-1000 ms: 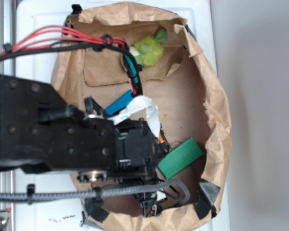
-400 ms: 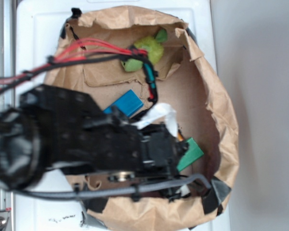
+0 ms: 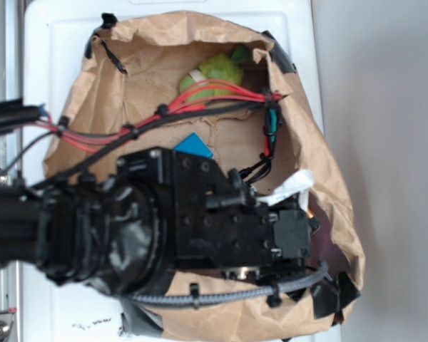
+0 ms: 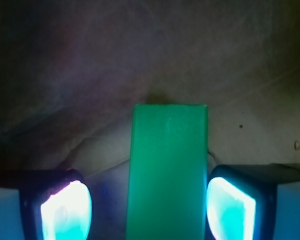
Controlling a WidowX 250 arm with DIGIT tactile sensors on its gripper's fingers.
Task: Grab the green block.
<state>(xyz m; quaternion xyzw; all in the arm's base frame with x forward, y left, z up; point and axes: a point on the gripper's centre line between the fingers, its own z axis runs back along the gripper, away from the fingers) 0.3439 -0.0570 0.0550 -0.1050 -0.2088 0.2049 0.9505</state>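
Seen from the wrist camera, the tool straddles the green block, which runs lengthwise up the middle of the view between the two glowing fingertips. The right pad sits just beside the block's right edge, possibly touching it; the left pad stands apart, with a dark gap between it and the block. So the tool is spread wide and released, gripping nothing yet. This placement looks deliberate: the block's long axis lines up with the gap, so closing would pinch its two long sides. Beyond the block's far end lies creased brown paper in shadow. From the overhead exterior view, the black arm reaches down into a crumpled paper bag resting on the white bench, and its bulk hides the green block entirely. Farther in, a corner of a blue block shows past the arm, and a fuzzy yellow-green plush toy sits at the bag's far end.
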